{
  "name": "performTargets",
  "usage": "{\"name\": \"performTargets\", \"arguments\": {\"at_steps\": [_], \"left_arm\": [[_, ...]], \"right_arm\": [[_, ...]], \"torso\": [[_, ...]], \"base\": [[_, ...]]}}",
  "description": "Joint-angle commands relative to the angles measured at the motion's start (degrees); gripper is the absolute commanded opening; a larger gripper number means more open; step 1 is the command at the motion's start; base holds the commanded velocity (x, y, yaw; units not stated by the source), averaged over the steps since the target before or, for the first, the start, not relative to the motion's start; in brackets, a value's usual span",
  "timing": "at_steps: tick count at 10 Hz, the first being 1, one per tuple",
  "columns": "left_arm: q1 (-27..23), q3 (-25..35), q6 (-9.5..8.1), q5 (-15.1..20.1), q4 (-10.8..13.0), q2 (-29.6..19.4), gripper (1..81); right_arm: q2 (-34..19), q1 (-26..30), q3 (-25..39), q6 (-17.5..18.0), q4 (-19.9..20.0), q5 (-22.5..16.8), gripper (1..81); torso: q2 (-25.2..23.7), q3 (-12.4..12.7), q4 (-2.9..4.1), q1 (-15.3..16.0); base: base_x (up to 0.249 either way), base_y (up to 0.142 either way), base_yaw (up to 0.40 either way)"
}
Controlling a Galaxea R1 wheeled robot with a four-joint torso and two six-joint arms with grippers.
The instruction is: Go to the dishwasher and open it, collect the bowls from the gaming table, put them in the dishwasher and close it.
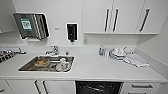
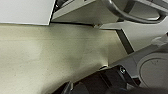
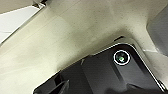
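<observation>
Facing a white kitchen counter [image 1: 95, 67], the head view looks down on its whole run. The dishwasher [image 1: 98, 87] sits under the counter's front edge, just right of the middle, and shows as a dark front flush with the cabinets, so it appears to be closed. To its left are white cabinet doors [image 1: 40, 87] with slim handles, and to its right a drawer front [image 1: 142, 86] with a horizontal handle.

Set into the counter left of centre is a steel sink [image 1: 27, 65] holding some crockery, among it a brownish dish and pale cups; what each piece is cannot be told. A tap [image 1: 53, 50] stands at the sink's back edge. Near the counter's back right part stand a small bottle [image 1: 101, 50] and a stack of pale dishes [image 1: 118, 53], with a folded cloth [image 1: 136, 60] lying just beside them toward the right edge. On the wall above hang a paper towel dispenser [image 1: 31, 25] and a dark soap dispenser [image 1: 71, 32], with upper cabinets [image 1: 120, 16] to the right.

Both wrist views look at pale speckled floor [image 2: 50, 57] with dark robot parts close to the lens. Whether the left or the right pincer is open or closed cannot be told.
</observation>
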Motion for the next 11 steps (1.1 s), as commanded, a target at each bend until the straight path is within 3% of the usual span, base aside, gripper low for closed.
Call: {"name": "performTargets", "arguments": {"at_steps": [1,3,5,8,11], "left_arm": [[3.0,-9.5,-0.24,1.6,-1.7,7.9,81.1],[5.3,-14.6,-0.24,1.6,-1.7,12.4,81.1],[7.3,-20.9,-0.24,1.6,-1.8,17.2,81.1],[8.8,-29.2,-0.24,1.6,-1.7,23.3,81.1],[9.2,-32.6,-0.15,1.4,-1.7,25.4,81.1]], "right_arm": [[6.0,-0.4,-12.2,-0.9,-9.2,3.8,81.1],[11.0,-2.9,-22.0,-0.8,-13.5,9.1,81.1],[14.6,-4.6,-29.3,-0.8,-15.7,11.2,81.1],[15.7,-5.3,-29.7,-0.8,-16.5,11.5,81.1],[16.8,-5.5,-29.6,-0.9,-17.5,11.5,81.1]], "torso": [[0.0,0.0,0.00,0.0],[0.0,0.0,0.00,0.0],[0.0,0.0,0.00,0.0],[0.0,0.0,0.00,0.0],[0.0,0.0,0.00,0.0]], "base": [[0.000,0.000,0.000],[0.000,0.000,0.000],[0.000,0.000,0.000],[0.000,0.000,0.000],[0.000,0.000,0.000]]}}
